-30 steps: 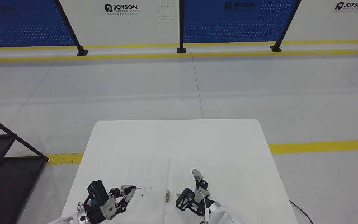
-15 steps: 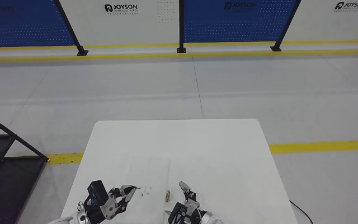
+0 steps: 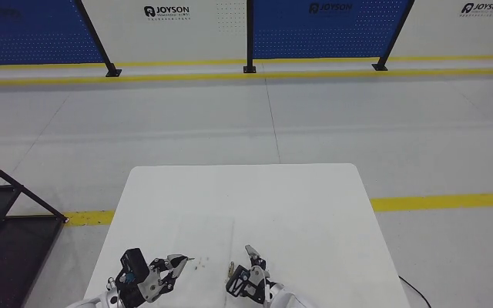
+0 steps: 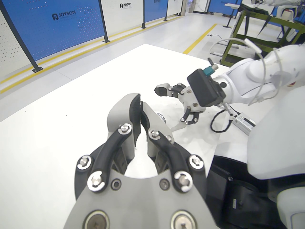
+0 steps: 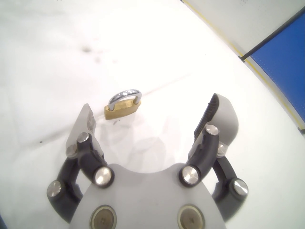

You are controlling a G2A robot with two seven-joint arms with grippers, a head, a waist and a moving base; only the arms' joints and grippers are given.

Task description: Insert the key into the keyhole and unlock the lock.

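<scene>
Since the brass lock (image 5: 122,109) looks rigid and slick, the right gripper (image 5: 152,107), spread wide beside it, should pinch its body.

A white desk (image 3: 246,192) carries a brass padlock (image 5: 122,107) with a steel shackle near its front edge. Near it, apart, lies a small pale cluster (image 3: 199,262), too tiny to make out.

The brass lock (image 5: 122,109), its silver shackle closed, rests on the white desk (image 5: 59,24). Just beside the lock is the right hand (image 5: 152,113), its fingers wide apart.
</scene>
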